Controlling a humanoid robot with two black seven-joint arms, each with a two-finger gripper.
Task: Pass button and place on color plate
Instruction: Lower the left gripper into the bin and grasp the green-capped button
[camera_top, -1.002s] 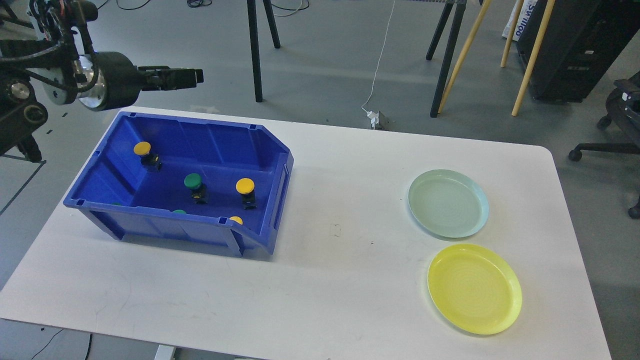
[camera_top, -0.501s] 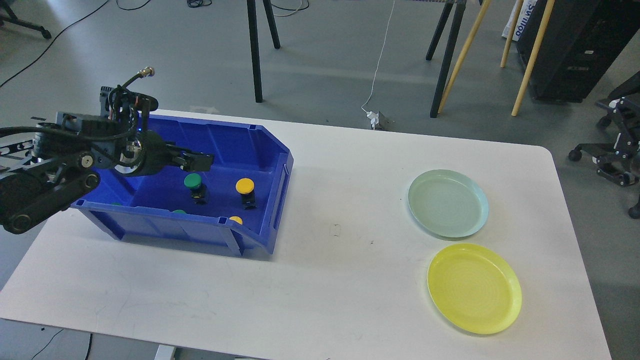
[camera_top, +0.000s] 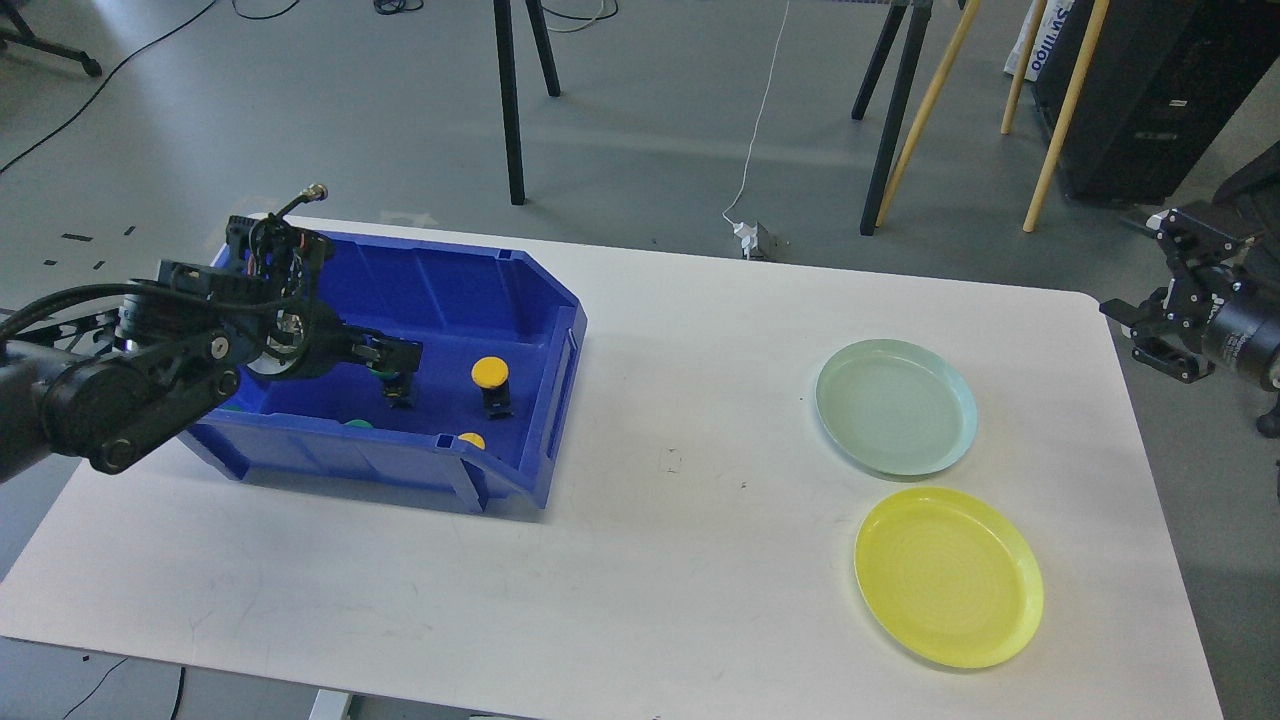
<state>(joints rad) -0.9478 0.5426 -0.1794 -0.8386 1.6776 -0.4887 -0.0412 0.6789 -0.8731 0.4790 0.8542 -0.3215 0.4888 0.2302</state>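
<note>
1. Reaching into the blue bin (camera_top: 520, 290), the left end effector (camera_top: 398, 358) sat right over the green button, hiding its cap; whether it was grasping or released could not be told.
2. A yellow button (camera_top: 490, 373) stood in the bin just right of that end effector, with more caps near the front wall.
3. Right of the bin, the green plate (camera_top: 895, 405) and yellow plate (camera_top: 948, 577) lay bare on the tabletop (camera_top: 650, 560).
4. Beyond the plates, the right end effector (camera_top: 1150, 300) waited, fingers indistinct.
5. Pickup, handover and placement all seemed left.
</note>
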